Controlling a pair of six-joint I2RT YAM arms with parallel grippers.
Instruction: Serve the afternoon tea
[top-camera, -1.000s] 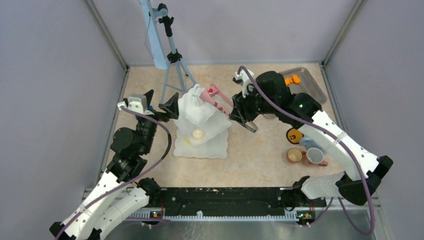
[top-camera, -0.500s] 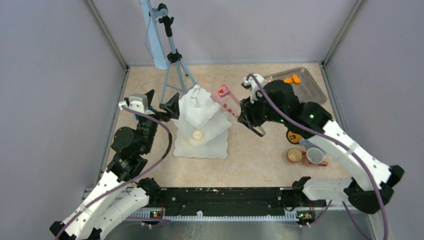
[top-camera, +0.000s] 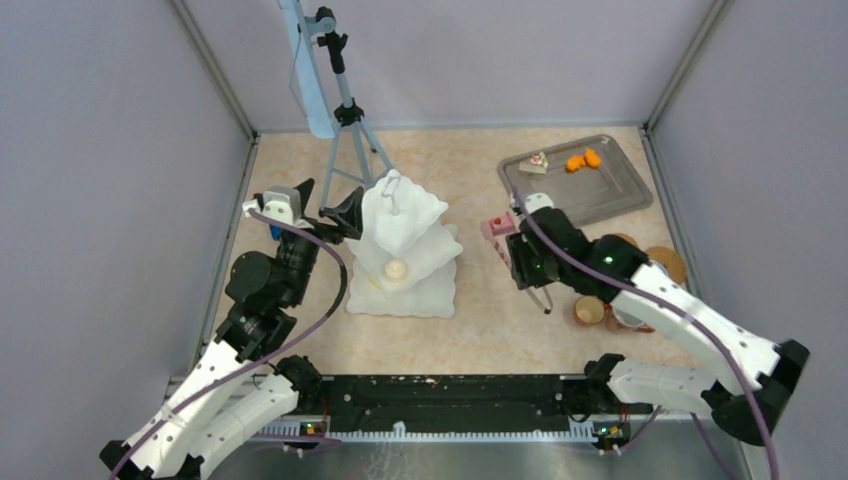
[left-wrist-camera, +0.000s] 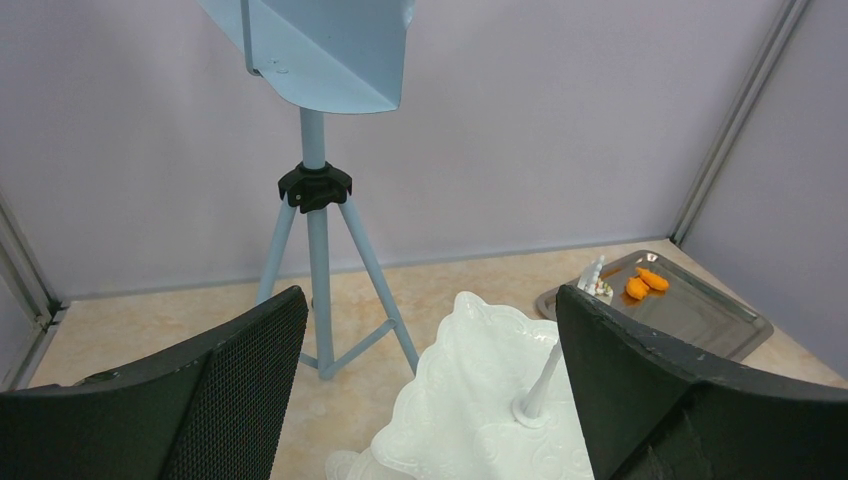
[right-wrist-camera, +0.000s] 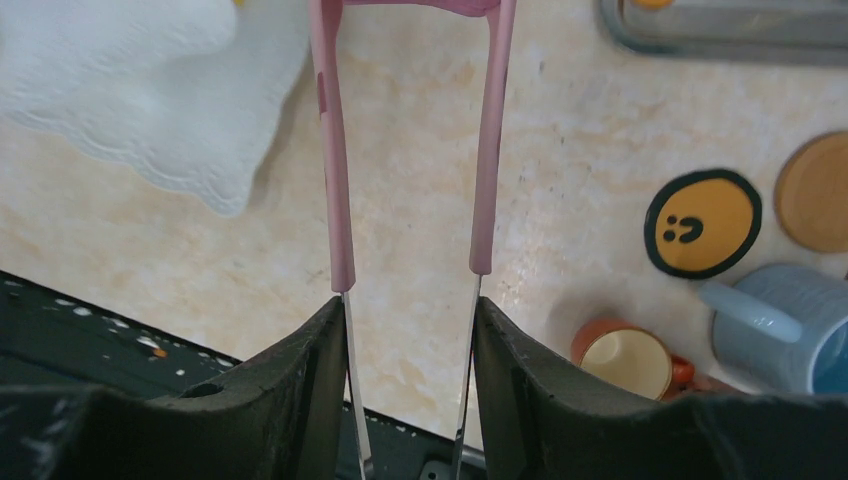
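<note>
Clamped in the right claw (right-wrist-camera: 410, 330), centre right of the overhead view: pink tongs (right-wrist-camera: 334, 150), held by their metal ends between the two fingers, pink arms running to the top of the wrist frame over the counter (right-wrist-camera: 420, 200). Lower right of that frame, an orange mug (right-wrist-camera: 625, 360) beside a blue mug (right-wrist-camera: 775, 325), a smiley coaster (right-wrist-camera: 703, 222) above them. Upper right of the overhead view, a metal tray (top-camera: 620, 190) carrying orange pastries (top-camera: 583, 159) and a cake slice (top-camera: 538, 161). Centre left, gaping wide and holding nothing: the left claw (top-camera: 325, 205), just beside a white tiered stand (top-camera: 405, 250) with a cream pastry (top-camera: 396, 269) on a lower tier.
</note>
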